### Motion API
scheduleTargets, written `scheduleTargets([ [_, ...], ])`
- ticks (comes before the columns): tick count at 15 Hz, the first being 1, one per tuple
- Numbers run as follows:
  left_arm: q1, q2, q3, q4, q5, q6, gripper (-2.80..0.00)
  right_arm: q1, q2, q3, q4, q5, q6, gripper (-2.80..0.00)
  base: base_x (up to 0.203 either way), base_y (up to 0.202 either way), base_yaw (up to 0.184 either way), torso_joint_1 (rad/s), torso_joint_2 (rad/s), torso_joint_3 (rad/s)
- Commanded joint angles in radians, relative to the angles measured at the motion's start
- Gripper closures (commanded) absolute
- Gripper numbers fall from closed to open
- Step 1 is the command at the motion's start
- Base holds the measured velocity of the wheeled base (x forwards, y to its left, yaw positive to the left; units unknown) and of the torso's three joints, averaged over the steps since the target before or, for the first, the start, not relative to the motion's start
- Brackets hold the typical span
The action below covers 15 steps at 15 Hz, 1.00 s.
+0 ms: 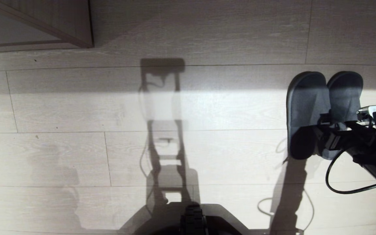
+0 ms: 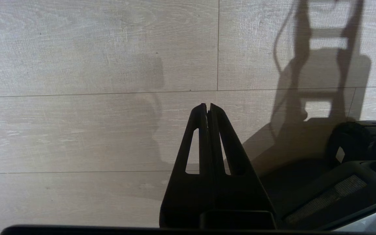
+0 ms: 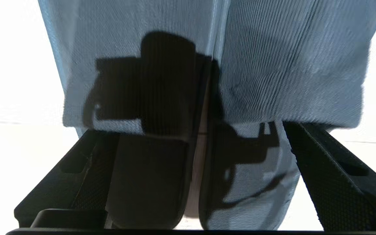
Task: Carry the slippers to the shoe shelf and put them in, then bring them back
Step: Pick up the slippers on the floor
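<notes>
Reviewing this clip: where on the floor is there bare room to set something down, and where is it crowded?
Bare: the pale wood-plank floor between the beige wood-grain shoe shelf corner and the soft grey-blue cloth slippers. Crowded: the right edge, where the open right gripper straddles the slippers.

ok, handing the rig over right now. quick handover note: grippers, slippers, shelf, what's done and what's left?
Right gripper: jaws spread wide at the heel end of the slippers, one finger outside each side of the pair, not clamped.
Left gripper: shut, empty, parked over bare floor.
Slippers: side by side on the floor at the robot's right, toes pointing away.
Shelf: only a corner shows, far left ahead; nothing visible in it.
Done: cannot tell which leg of the trip this is.
Left: if they're not yet shelved, grip the pair, carry it there, then bring it back.
</notes>
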Motion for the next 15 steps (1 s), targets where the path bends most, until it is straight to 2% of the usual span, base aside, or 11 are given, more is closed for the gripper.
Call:
scheduleTargets([
  [1,0.000,0.001,0.000,0.000,0.000,0.001,0.00,0.002,0.036,0.000,-0.038,0.001,0.017,-2.80,0.000,0.000,0.000,0.000,0.00,0.000],
  [7,0.000,0.001,0.000,0.000,0.000,-0.001,0.00,0.010,0.054,-0.076,-0.073,-0.003,0.056,-2.80,0.000,0.000,0.000,0.000,0.00,0.000],
  [10,0.000,0.000,0.000,0.000,0.000,-0.001,0.00,0.037,0.055,-0.104,-0.073,-0.030,0.074,-2.80,0.000,0.000,0.000,0.000,0.00,0.000],
  [11,0.000,-0.001,0.000,0.000,0.000,-0.001,0.00,0.041,0.063,-0.111,-0.073,-0.030,0.074,0.00,0.000,0.000,0.000,0.000,0.00,0.000],
  [15,0.000,0.001,0.000,0.000,0.000,-0.001,0.00,0.039,0.091,-0.143,-0.093,-0.026,0.074,0.00,0.000,0.000,0.000,0.000,0.00,0.000],
])
